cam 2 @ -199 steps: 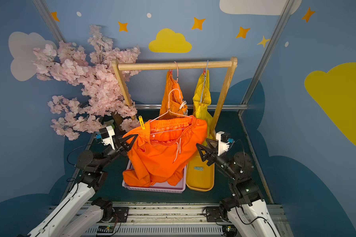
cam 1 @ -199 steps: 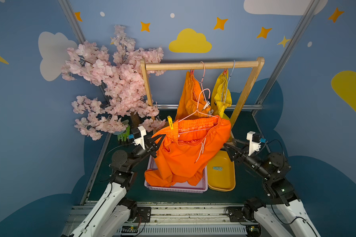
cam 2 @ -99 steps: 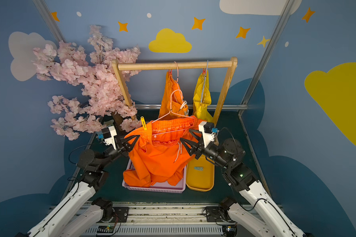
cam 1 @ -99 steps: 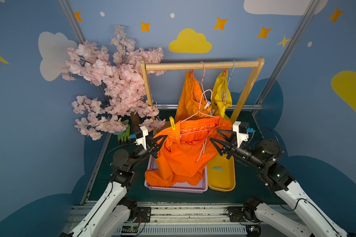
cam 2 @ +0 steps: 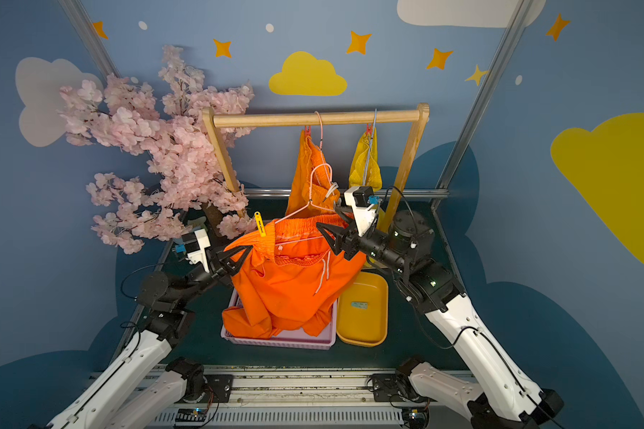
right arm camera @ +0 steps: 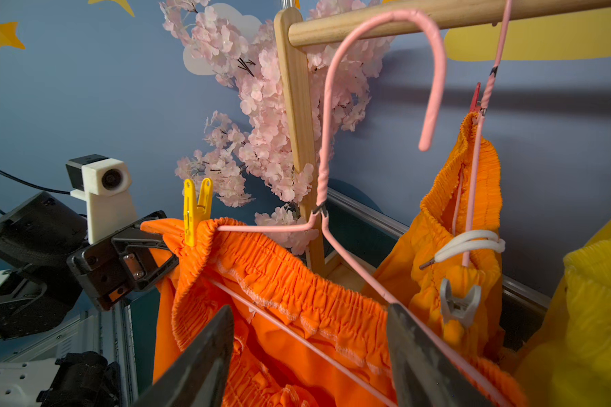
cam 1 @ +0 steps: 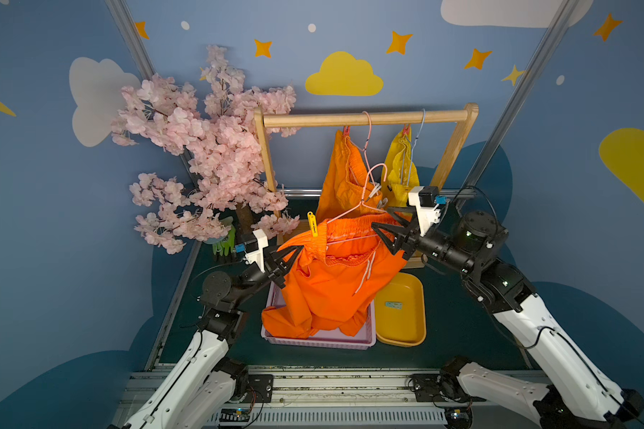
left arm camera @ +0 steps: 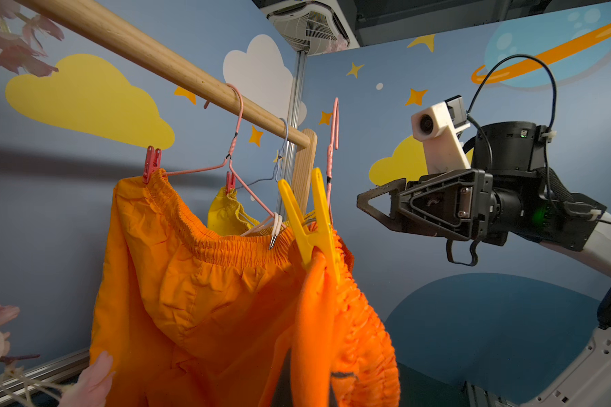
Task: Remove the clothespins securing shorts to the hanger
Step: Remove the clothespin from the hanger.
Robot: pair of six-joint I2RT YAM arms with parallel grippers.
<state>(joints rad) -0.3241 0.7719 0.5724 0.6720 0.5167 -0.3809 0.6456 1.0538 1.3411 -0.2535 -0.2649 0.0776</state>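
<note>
Yellow clothespin (cam 1: 312, 224), not yet removed, pinning front orange shorts (cam 1: 331, 282) to pink hanger (cam 1: 354, 210) above lilac basket (cam 1: 313, 340); red clothespins (cam 1: 345, 130), grey clothespin (right arm camera: 459, 303) untouched on rear shorts (cam 1: 341, 178); left gripper (cam 1: 296, 254) jaws clamped on same front shorts; right gripper (cam 1: 385, 228) jaws wide, empty, near hanger's other end.

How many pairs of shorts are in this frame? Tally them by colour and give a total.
Orange shorts: 2 (front pair, hung pair)
Yellow shorts: 1
Total: 3
</note>
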